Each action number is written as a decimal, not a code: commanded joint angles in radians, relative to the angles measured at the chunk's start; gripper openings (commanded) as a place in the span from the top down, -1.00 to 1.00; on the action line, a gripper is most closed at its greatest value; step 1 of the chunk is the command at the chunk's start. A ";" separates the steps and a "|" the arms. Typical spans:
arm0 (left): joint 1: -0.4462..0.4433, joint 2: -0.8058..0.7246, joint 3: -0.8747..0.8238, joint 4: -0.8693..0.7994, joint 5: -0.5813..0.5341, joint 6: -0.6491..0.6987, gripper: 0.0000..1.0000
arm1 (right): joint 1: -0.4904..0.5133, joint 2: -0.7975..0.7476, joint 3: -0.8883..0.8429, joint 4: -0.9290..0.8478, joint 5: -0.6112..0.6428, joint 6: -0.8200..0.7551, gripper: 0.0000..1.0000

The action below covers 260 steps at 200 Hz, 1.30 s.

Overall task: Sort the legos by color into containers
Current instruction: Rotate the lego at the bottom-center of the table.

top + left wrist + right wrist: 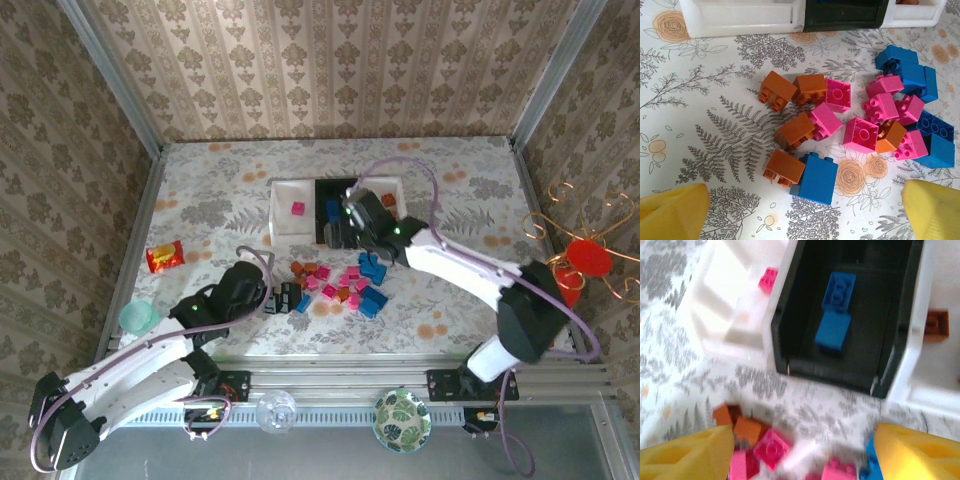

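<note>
**Layout.** In the top view, the containers [290, 236] stood in a row at mid-counter [220, 180], with a black tray [325, 190] between two white ones. The loose legos [340, 285] lay in one heap on the counter at 6 o'clock of that row, apart from it.

**Left gripper** [290, 298]. It was at 9 o'clock of the heap, just beside the nearest bricks. In the left wrist view its yellow fingers [672, 212] stood spread wide with nothing between them, so the gripper was released. A blue brick [817, 177] lay closest, at 12 o'clock of the gap. The rest of the heap, pink, orange and blue mixed, ran on toward 12 and 2 o'clock. The blue ones were bunched at 2 o'clock.

**Right gripper** [337, 232]. It was at 12 o'clock of the heap, over the near edge of the black tray. The right wrist view was blurred. It showed the fingers [690, 452] apart and empty, so this gripper was also released. Heap bricks lay at 6 o'clock between the fingertips, and the black tray lay at 12 o'clock.

**Tray contents.**
- Black tray: a blue pair [839, 290], end to end.
- Left white tray [740, 315]: one pink brick [768, 277].
- Right white tray [920, 385]: at least two orange bricks [935, 325].
</note>
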 commanded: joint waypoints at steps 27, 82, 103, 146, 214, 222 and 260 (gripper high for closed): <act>-0.001 0.031 -0.011 0.051 -0.012 0.004 -1.00 | 0.076 -0.255 -0.301 -0.102 0.029 0.061 -0.58; 0.016 0.052 -0.022 0.075 0.003 -0.007 -1.00 | 0.145 -0.258 -0.431 -0.144 -0.003 0.105 -0.56; 0.024 0.053 -0.025 0.076 0.013 -0.011 -1.00 | 0.193 -0.252 -0.446 -0.099 -0.015 0.088 -0.54; 0.045 0.051 -0.040 0.087 0.031 -0.018 -1.00 | 0.228 -0.209 -0.420 -0.056 0.017 0.042 -0.50; 0.061 0.025 -0.053 0.070 0.039 -0.021 -1.00 | 0.266 -0.088 -0.369 -0.032 -0.052 0.023 -0.28; 0.065 0.016 -0.058 0.069 0.039 -0.022 -1.00 | 0.283 -0.090 -0.367 -0.031 -0.078 0.026 -0.27; 0.080 -0.001 -0.073 0.078 0.054 -0.025 -1.00 | 0.341 -0.093 -0.352 -0.059 -0.124 0.040 -0.29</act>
